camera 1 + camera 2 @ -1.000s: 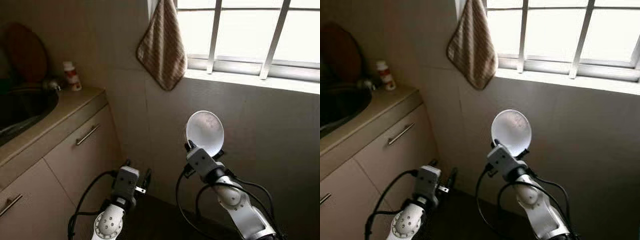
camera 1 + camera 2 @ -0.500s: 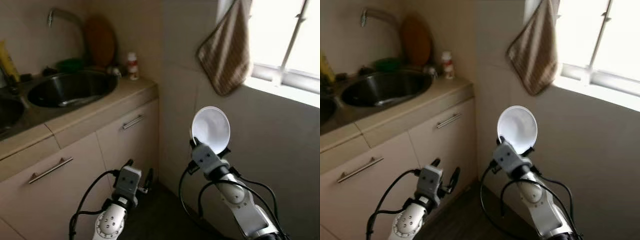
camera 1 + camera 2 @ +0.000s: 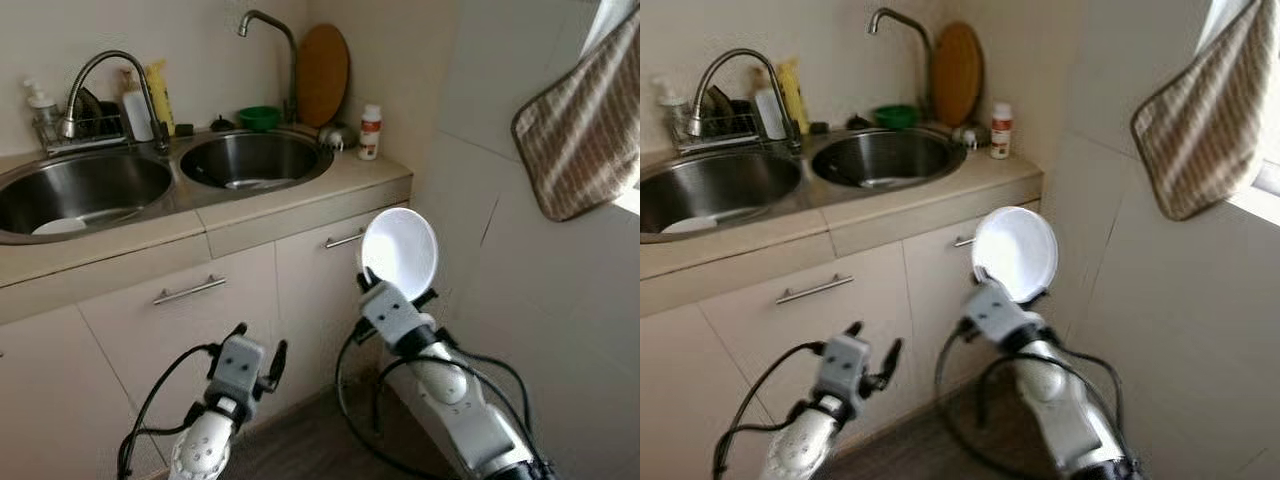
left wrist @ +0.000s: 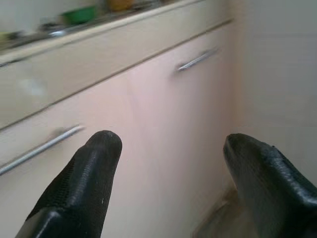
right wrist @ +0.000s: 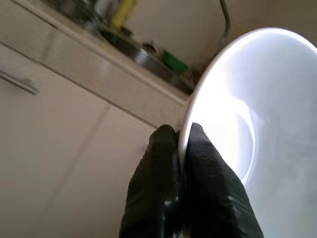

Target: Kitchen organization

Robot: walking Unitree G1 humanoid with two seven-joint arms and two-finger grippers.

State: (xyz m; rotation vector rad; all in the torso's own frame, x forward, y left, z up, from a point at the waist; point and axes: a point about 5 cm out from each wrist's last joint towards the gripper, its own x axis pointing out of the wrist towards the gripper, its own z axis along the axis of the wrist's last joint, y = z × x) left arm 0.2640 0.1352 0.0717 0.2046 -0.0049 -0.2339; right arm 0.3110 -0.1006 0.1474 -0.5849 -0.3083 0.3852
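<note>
Right gripper [image 5: 181,144] pinches the round white ceramic bowl [image 3: 400,252] by its rim, a stiff, slick, breakable hold; left gripper [image 4: 173,158] gapes empty.

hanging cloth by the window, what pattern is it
The hanging cloth has brown and cream stripes, showing best in the left eye view.

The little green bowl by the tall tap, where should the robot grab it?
Probably by the rim, coming down from above. The green bowl sits upright on the counter behind the right sink, open side up, so its thin edge suits a pinch, just as the right gripper pinches the white bowl. The open left gripper is free.
</note>
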